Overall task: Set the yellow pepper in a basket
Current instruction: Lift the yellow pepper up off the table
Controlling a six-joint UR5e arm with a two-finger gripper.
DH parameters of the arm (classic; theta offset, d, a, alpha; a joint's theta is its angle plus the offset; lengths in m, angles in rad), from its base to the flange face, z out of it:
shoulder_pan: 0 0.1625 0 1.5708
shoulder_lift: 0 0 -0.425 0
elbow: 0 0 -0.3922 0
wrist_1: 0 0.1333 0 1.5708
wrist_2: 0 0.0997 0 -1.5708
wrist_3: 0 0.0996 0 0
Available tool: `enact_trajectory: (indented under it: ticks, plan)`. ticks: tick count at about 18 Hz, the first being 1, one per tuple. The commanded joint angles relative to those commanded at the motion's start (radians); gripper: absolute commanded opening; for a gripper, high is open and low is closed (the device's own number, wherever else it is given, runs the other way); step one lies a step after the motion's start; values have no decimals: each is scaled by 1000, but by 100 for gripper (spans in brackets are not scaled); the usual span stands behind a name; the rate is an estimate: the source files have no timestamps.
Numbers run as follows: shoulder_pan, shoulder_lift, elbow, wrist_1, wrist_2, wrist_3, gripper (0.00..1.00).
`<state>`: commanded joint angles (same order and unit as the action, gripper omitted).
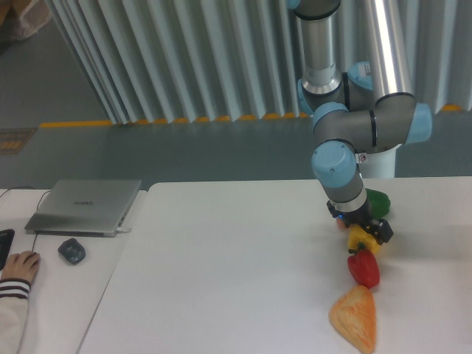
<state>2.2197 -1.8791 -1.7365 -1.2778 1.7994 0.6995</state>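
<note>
Left to right: a laptop [85, 206] and mouse [71, 251] lie on the left desk. On the white table [221, 280], near its right edge, the gripper [364, 230] pinches the yellow pepper [363, 240] from above; its orientation is not discernible. The red pepper [363, 268] lies directly below. Corrugated wall panels [184, 59] stand behind.

My tool [366, 230] sits down over the yellow pepper [361, 241] on the white worktop [236, 273], just above the red pepper [363, 268].

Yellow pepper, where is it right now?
The yellow pepper sits on the table's right side, under the end effector, just above the red pepper.
</note>
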Motion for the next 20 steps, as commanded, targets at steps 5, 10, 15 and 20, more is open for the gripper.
enact_trajectory:
  ticks: [5,10,15,20]
  plan:
    - [3,0,15,-5,-11,-2,49]
    - [6,3,26,-9,-12,-2,34]
    - [50,37,148,-89,-34,29,35]
    - [123,40,199,-106,-54,119,35]
